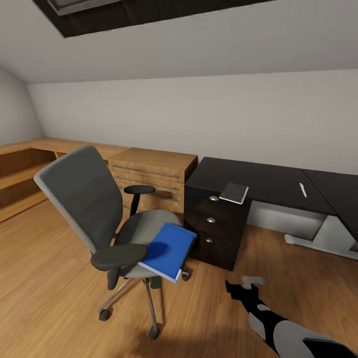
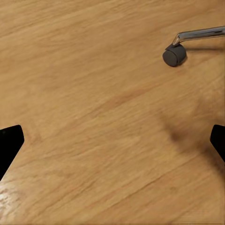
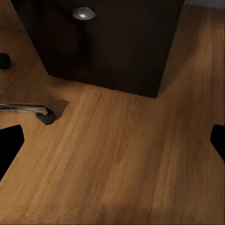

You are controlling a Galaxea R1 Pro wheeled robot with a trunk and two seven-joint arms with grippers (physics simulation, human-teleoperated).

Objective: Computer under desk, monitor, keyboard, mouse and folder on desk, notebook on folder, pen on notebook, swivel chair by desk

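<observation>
Attic bedroom, sloped white ceiling, wood plank floor (image 1: 44, 278).

Thin bright blue rectangular folder (image 1: 168, 250) with white page edges lies on the seat of the grey padded swivel chair (image 1: 104, 219), overhanging the front edge. It sits ahead of my right claw (image 1: 243, 286) and off to its left, not touching.

Chair stands just beside the drawer end of the glossy black-topped L-shaped desk (image 1: 268, 181), with a low light-wood cabinet (image 1: 151, 174) behind it. Small dark flat book, probably the notebook (image 1: 234, 192), rests on the desk corner above the silver-knobbed drawers (image 1: 211, 220). Slim white pen (image 1: 303, 190) lies further along the top, well apart from it.

Right claw hangs low over the floor in front of the drawers, jaws spread wide, holding nothing. Left claw (image 2: 112, 140) is also wide and empty, floor below, one chair castor (image 2: 174, 55) ahead.

Progress, my read: early. Folder not moved, notebook and pen not stacked. Chair placement roughly fine. Monitor, keyboard, mouse, computer: can't judge from what I see.
</observation>
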